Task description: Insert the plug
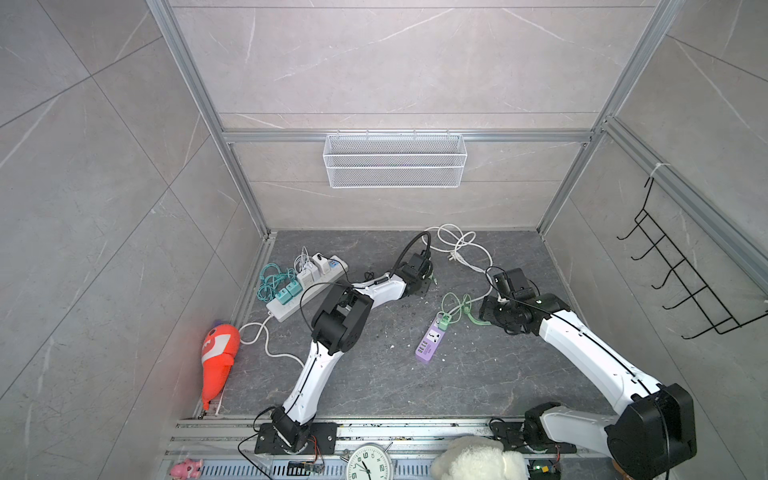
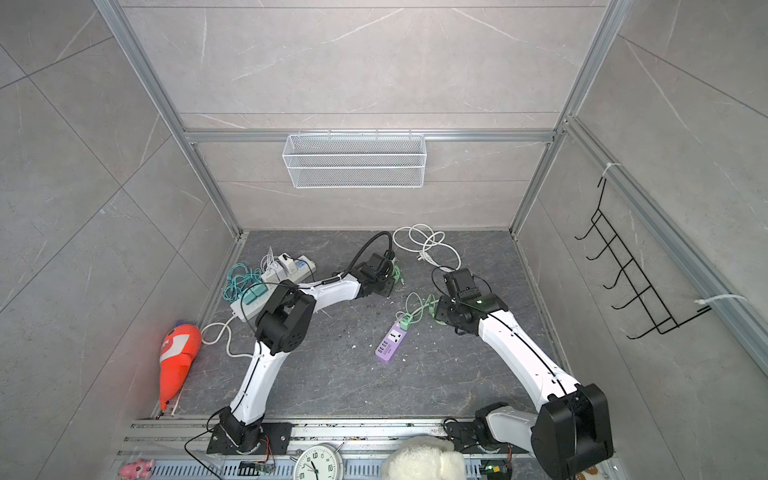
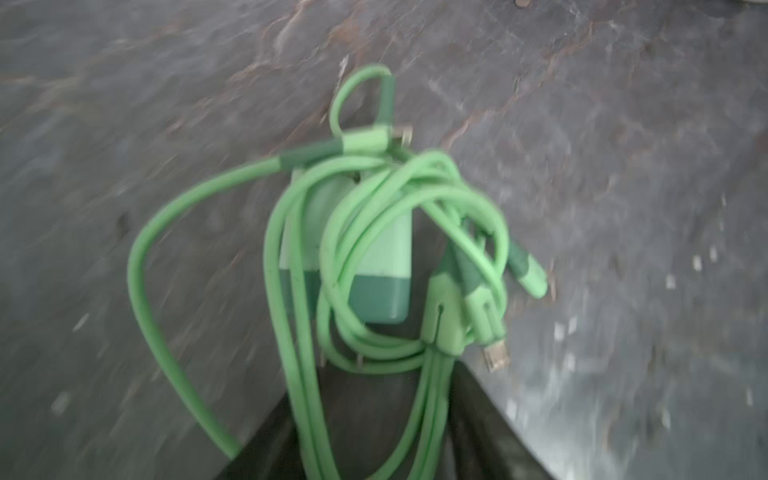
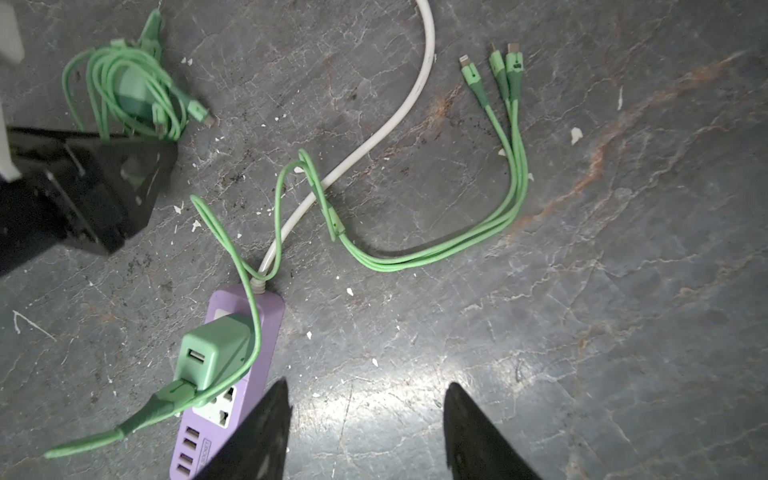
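The loose green charger (image 3: 374,266), wound in its own green cable (image 3: 291,316), lies on the dark floor at far centre, right at the tip of the left gripper (image 3: 374,386). Its long axis runs along that gripper's line of reach, dark-green end toward the fingers, and cable strands pass between them. The left wrist view is blurred, so I cannot tell whether the jaws have a hold on it. The left arm is plainly the nearer one. The purple power strip (image 1: 430,345) lies nearer and to the right, well apart. Its free socket (image 4: 218,405) sits just beside a seated charger (image 4: 212,353). The right gripper (image 4: 369,386) hovers just right of the strip's far end, jaws apart and empty.
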Available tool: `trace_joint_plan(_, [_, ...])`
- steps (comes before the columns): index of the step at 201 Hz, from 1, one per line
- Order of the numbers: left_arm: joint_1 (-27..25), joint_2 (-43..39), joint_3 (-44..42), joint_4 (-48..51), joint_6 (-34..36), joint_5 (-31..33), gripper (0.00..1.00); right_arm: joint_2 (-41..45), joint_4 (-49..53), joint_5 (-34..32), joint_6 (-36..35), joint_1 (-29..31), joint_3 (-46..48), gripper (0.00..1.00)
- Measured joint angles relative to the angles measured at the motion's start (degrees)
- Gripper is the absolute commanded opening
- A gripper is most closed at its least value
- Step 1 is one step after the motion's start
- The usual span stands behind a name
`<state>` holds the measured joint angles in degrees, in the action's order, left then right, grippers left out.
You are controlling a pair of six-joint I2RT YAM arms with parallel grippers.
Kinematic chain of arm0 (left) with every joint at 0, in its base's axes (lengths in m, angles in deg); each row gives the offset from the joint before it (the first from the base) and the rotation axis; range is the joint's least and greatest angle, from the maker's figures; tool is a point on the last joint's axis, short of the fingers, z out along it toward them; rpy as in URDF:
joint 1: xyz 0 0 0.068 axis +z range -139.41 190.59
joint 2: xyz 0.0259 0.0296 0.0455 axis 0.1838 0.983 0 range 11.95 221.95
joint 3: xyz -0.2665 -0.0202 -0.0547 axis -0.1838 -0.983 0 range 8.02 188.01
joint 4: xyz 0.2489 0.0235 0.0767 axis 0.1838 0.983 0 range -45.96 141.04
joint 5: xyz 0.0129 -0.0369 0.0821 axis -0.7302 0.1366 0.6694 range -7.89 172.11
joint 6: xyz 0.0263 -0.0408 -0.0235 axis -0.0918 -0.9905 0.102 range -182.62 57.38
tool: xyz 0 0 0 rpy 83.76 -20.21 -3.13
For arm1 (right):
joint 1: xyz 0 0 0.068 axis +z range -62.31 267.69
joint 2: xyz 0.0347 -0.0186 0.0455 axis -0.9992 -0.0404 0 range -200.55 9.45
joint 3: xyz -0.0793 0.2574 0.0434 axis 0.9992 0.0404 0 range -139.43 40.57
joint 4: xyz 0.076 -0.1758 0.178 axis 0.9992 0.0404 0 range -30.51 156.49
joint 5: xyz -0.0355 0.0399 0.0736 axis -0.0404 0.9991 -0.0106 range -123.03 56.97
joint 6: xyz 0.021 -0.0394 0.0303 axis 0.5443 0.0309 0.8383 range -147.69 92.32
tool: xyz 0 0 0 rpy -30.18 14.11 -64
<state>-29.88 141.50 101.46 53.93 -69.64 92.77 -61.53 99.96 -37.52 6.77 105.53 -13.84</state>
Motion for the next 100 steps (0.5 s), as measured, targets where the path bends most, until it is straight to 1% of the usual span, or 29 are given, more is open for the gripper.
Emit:
trace_joint_plan(20, [0.0,-6.2,-8.9,-0.8,0.0,1.6,0.43,-0.5,-0.2,1.1,0.0,0.0,0.0,0.6])
trace_joint_plan(49, [0.0,-14.1,-19.2,-1.2,0.0,4.3,0.43,-1.7,-0.3,2.3,0.0,0.0,0.0,0.6])
trace_joint_plan(53, [0.0,-15.3,-20.6,-1.3,0.0,4.8,0.46,-1.8,-0.3,2.4,0.0,0.0,0.0,0.6])
trace_joint_plan(57, [0.0,-16.2,-21.7,-1.4,0.0,5.4,0.5,-2.0,-0.3,2.4,0.0,0.0,0.0,0.6])
trace_joint_plan(61, [0.0,-17.4,-22.9,-1.3,0.1,6.0,0.57,-2.1,-0.3,2.5,0.0,0.0,0.0,0.6])
trace_joint_plan(67, [0.0,-18.9,-24.4,-1.2,-0.2,6.7,0.71,-2.4,-0.3,2.6,0.0,0.0,0.0,0.6])
trace_joint_plan(71, [0.0,-20.0,-25.5,-1.2,0.0,7.2,0.75,-2.5,-0.3,2.6,0.0,0.0,0.0,0.6])
trace_joint_plan(100, [0.0,-27.1,-29.8,-0.8,0.1,8.6,0.82,-2.9,-0.4,3.0,0.0,0.0,0.0,0.6])
